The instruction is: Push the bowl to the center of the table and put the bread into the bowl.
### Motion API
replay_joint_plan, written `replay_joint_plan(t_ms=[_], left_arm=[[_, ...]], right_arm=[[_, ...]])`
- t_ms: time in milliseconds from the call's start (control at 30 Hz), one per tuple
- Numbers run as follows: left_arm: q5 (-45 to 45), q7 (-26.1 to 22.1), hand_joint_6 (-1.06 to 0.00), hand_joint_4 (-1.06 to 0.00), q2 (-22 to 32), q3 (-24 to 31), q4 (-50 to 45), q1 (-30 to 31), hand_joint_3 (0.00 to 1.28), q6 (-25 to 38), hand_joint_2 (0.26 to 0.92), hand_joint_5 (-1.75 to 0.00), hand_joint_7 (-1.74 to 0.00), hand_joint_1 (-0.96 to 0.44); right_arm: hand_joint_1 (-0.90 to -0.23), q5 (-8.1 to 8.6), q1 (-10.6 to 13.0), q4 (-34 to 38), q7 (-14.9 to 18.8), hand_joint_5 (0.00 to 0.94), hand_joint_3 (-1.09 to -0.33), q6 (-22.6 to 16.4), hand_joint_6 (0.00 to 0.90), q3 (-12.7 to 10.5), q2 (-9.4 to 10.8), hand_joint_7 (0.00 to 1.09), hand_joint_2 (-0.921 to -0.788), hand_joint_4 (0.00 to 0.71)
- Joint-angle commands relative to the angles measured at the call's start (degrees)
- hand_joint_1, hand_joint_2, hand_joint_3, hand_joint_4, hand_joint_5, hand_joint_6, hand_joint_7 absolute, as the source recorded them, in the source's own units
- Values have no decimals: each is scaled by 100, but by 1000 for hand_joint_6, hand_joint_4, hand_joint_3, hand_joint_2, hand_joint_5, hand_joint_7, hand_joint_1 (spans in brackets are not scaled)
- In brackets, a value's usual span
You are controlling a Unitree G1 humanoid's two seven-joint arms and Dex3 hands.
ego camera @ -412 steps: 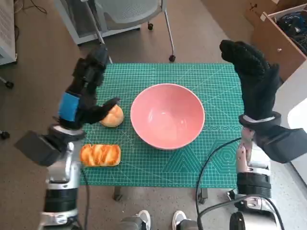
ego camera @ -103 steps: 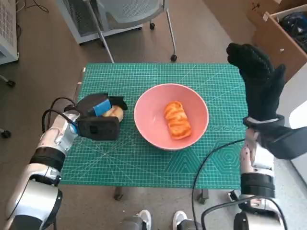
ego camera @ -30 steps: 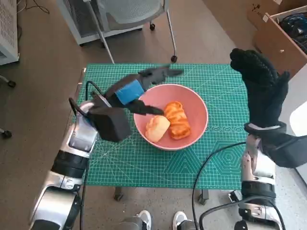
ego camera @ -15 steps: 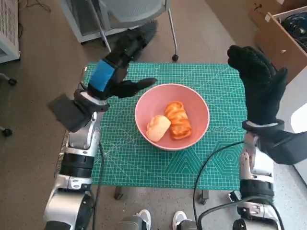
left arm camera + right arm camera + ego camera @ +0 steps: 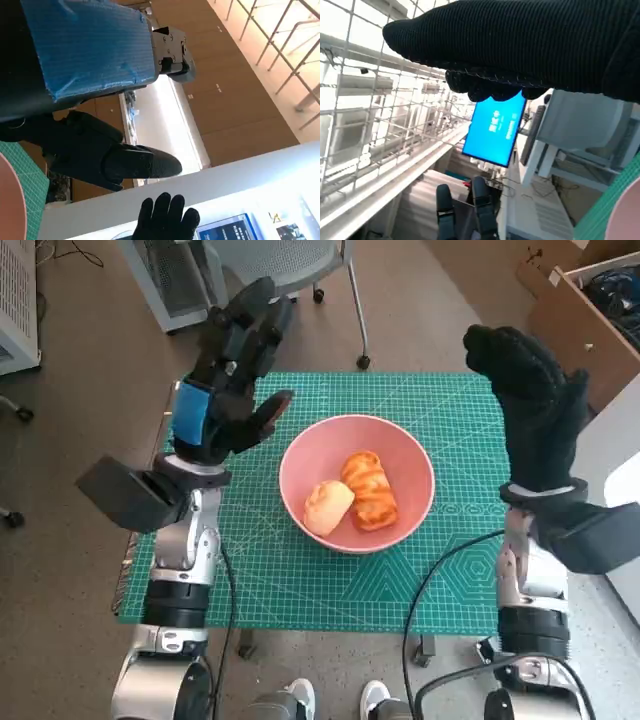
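Left hand (image 5: 228, 390) lifting clear of bowl (image 5: 410, 502), fingers wide, holding nothing; both breads (image 5: 352, 496) lying inside; right hand (image 5: 530, 405) hovering beside bowl, fingers apart; retreating gently avoids rim.

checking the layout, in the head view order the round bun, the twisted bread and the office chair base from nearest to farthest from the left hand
From the left hand, raised over the table's left half:
1. Round bun, in the left half of the pink bowl.
2. Twisted bread, in the bowl just right of the bun.
The office chair base sits on the floor beyond the table; height makes it the farthest.
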Motion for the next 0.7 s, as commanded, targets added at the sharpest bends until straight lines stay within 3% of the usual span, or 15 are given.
replay_joint_plan(t_ms=[33,533,700], left_arm=[[-17,-7,1,-146,71,51,-186,64,405,83,921,0,-558,-708],[58,-28,1,-146,119,-46,-333,142,399,170,921,-5,-531,-668],[44,-91,1,-144,127,-59,-349,160,391,140,921,-4,-516,-643]], right_arm=[[-626,-24,9,95,43,3,-761,50,41,9,-18,507,-921,195],[-653,-19,20,-11,36,2,-745,271,45,13,-57,497,-921,196],[-646,-92,41,-111,-25,3,-745,335,47,33,-65,494,-921,197]])
